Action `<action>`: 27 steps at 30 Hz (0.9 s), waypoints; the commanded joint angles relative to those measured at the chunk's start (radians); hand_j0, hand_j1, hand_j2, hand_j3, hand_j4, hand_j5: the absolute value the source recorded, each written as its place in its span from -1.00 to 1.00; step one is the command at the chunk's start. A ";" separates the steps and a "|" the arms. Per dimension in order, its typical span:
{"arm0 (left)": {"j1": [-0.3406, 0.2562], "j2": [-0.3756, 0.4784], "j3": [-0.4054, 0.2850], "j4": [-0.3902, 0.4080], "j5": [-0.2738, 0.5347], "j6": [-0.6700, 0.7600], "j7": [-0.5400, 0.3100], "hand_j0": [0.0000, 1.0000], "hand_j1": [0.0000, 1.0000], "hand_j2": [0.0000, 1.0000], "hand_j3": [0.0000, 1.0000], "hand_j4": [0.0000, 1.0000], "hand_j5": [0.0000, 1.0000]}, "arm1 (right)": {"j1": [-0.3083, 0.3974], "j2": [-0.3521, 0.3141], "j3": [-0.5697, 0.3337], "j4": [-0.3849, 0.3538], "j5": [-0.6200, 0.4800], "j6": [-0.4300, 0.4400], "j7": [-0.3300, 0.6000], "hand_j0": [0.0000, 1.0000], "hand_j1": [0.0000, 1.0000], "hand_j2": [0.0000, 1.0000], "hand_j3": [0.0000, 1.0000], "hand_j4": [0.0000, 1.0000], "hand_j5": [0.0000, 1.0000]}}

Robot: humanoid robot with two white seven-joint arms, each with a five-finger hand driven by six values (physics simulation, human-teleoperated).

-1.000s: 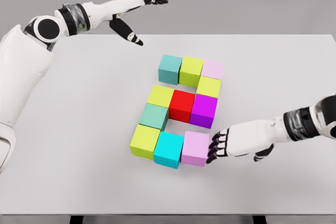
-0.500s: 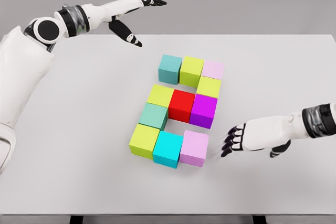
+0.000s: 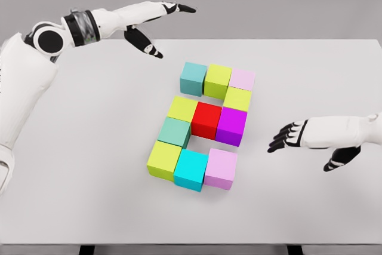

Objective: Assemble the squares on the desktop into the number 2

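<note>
The right hand [image 3: 310, 138] comes in from the right edge of the table [image 3: 89, 207] and hovers near that edge, palm turned down, arm almost level. Its dark fingers [image 3: 280, 138] are spread and a little bent, pointing left toward the blocks, and it holds nothing. It is apart from the nearest block, with bare surface between.

The left hand [image 3: 149, 28] is raised over the far left corner of the table, with the arm stretched out from the shoulder. The fingers point together to the right beyond the far edge and only the thumb points down; this hand also has nothing in it.

The blocks stand together in the middle of the table, sides touching or nearly so. The far row has a teal block [image 3: 193, 78], a yellow-green block [image 3: 217, 80] and a pale pink block [image 3: 242, 79]. Just in front of the pink one sits a second yellow-green block [image 3: 237, 98]. The middle row has a lime block [image 3: 182, 109], a red block [image 3: 207, 119] and a purple block [image 3: 231, 126]. A grey-green block [image 3: 175, 132] is below the lime one. The near row has a yellow-green corner block [image 3: 163, 159], a cyan block [image 3: 191, 169] and a lilac block [image 3: 221, 168].
</note>
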 commanded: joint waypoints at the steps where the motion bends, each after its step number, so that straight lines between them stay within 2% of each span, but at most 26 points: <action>1: 0.002 0.010 -0.001 -0.001 0.008 0.000 0.001 1.00 1.00 1.00 1.00 1.00 1.00 | 0.003 -0.003 -0.010 -0.003 -0.073 0.003 0.000 1.00 1.00 1.00 1.00 1.00 1.00; 6: 0.037 0.040 -0.008 0.000 0.002 0.000 0.001 1.00 1.00 1.00 1.00 1.00 1.00 | 0.025 0.003 -0.016 -0.002 -0.100 0.003 0.000 1.00 1.00 1.00 1.00 1.00 1.00; 7: 0.037 0.043 -0.008 0.003 0.000 0.000 0.001 1.00 1.00 1.00 1.00 1.00 1.00 | 0.057 0.003 -0.055 -0.003 -0.100 0.003 0.000 1.00 1.00 1.00 1.00 1.00 1.00; 10: 0.034 0.061 -0.005 0.002 0.002 0.000 0.001 1.00 1.00 1.00 1.00 1.00 1.00 | 0.227 0.006 -0.225 -0.005 -0.097 0.003 0.000 1.00 1.00 1.00 1.00 1.00 1.00; 15: 0.035 0.089 -0.007 -0.001 0.002 0.000 0.001 1.00 1.00 1.00 1.00 1.00 1.00 | 0.235 0.008 -0.233 -0.003 -0.115 0.003 0.000 1.00 1.00 1.00 1.00 1.00 1.00; 17: 0.035 0.093 -0.008 -0.001 0.002 0.000 0.001 1.00 1.00 1.00 1.00 1.00 1.00 | 0.240 0.031 -0.233 -0.003 -0.123 0.003 0.000 1.00 1.00 1.00 1.00 1.00 1.00; 23: 0.034 0.093 -0.008 0.000 0.002 0.000 0.001 1.00 1.00 1.00 1.00 1.00 1.00 | 0.318 0.084 -0.223 -0.002 -0.277 0.003 0.000 1.00 1.00 1.00 1.00 1.00 1.00; 27: 0.034 0.098 -0.008 -0.001 0.002 0.000 0.001 1.00 1.00 1.00 1.00 1.00 1.00 | 0.321 0.098 -0.225 0.000 -0.350 0.003 0.000 1.00 1.00 1.00 1.00 1.00 1.00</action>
